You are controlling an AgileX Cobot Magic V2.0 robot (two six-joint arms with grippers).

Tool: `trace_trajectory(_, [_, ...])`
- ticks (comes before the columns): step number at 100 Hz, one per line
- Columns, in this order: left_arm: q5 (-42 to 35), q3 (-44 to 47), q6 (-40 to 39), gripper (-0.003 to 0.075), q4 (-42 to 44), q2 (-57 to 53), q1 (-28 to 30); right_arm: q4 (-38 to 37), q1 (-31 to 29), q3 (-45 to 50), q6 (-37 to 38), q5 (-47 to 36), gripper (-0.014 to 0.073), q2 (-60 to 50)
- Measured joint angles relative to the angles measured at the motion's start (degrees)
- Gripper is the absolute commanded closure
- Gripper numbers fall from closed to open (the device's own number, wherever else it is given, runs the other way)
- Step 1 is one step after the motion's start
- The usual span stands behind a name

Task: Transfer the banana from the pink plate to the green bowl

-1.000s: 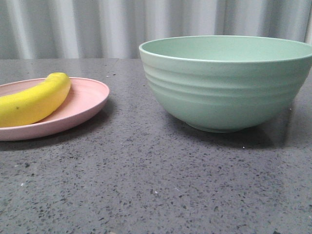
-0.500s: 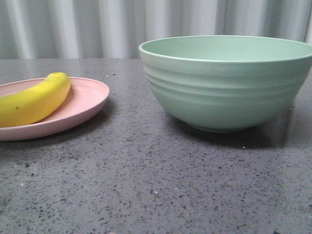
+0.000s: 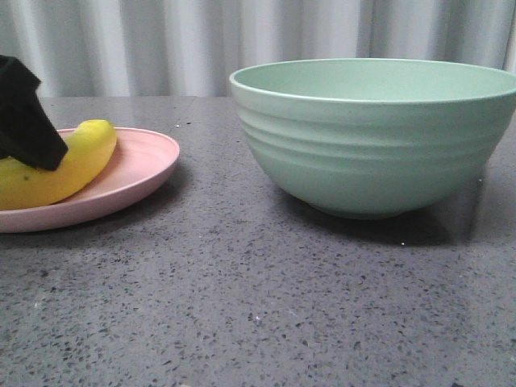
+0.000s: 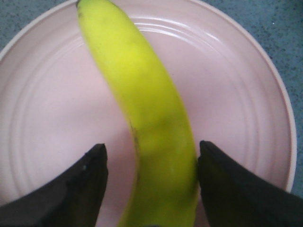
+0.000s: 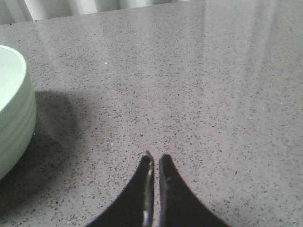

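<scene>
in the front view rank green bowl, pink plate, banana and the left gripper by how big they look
1. green bowl, by far the largest.
2. pink plate, cut off by the frame edge.
3. banana, also cut off.
4. left gripper, only partly in view.
The bowl seems about as near the camera as the plate, but true sizes are unsure.

From my feed the table (image 3: 266, 306) reads as dark grey speckled stone or composite, polished enough to throw soft window glare in the right wrist view. The green bowl (image 3: 371, 137) looks like matt moulded plastic, ridged bands around the outside, smooth inside. The pink plate (image 4: 236, 94) has the same matt, chalky finish with faint concentric rings. The banana (image 4: 147, 109) skin is smooth, slightly waxy, a dull sheen along its back. The left gripper (image 4: 150, 156) fingers look like matt black plastic; the right gripper (image 5: 155, 158) fingers likewise, edges a touch glossier.
</scene>
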Motion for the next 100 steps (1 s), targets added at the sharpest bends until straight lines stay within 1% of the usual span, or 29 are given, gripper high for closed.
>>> trace_trajectory(38, [1.4, -1.4, 0.1, 0.0345, -0.2, 5.1, 0.0, 0.0, 0.0, 0.0, 0.0, 0.0, 0.0657, 0.0])
trace_trajectory(44, [1.4, -1.4, 0.1, 0.0356, -0.4, 5.3, -0.1, 0.0, 0.0, 0.0, 0.0, 0.0, 0.0657, 0.0])
trace_trajectory(49, [1.4, -1.4, 0.1, 0.0381, -0.5, 5.4, -0.1, 0.0, 0.0, 0.0, 0.0, 0.0, 0.0657, 0.0])
trace_trajectory(54, [1.4, -1.4, 0.1, 0.0422, -0.7, 5.4, -0.1, 0.0, 0.0, 0.0, 0.0, 0.0, 0.0657, 0.0])
trace_trajectory(73, [1.4, -1.5, 0.2, 0.0636, -0.8, 5.4, -0.1, 0.0, 0.0, 0.0, 0.0, 0.0, 0.0657, 0.0])
trace_trajectory(85, [1.4, -1.5, 0.2, 0.0742, -0.8, 5.4, -0.1, 0.0, 0.0, 0.0, 0.0, 0.0, 0.0657, 0.0])
trace_trajectory(100, [1.6, -1.7, 0.2, 0.0741, -0.8, 5.4, -0.1, 0.0, 0.0, 0.0, -0.1, 0.2, 0.0657, 0.0])
